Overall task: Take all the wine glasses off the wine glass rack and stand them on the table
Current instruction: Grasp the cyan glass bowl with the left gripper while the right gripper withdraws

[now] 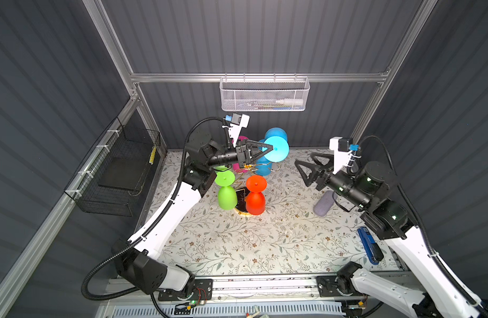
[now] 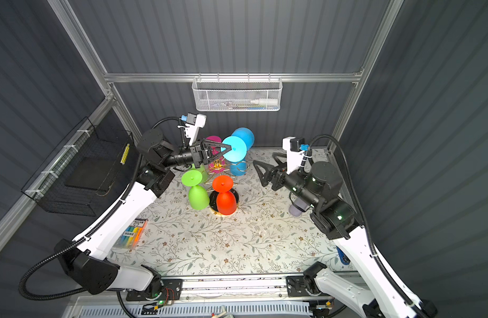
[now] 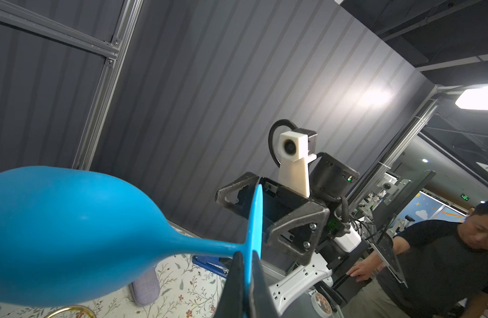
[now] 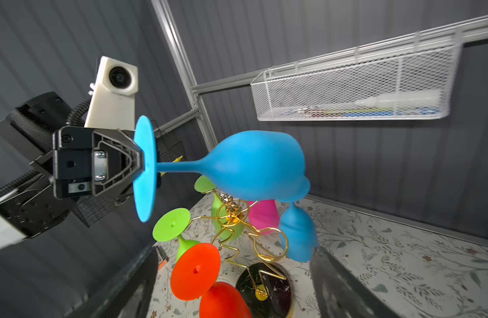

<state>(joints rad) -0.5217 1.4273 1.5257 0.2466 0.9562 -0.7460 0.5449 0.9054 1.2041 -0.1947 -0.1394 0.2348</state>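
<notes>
Fingers of the left gripper pinch the foot of the blue glass; the left wrist view shows its rim wedged between them. The right wrist view shows the glass lying level above the rack, stem out of the gold loops. In both top views the right gripper stands spread wide and empty, well apart on the rack's right.
</notes>
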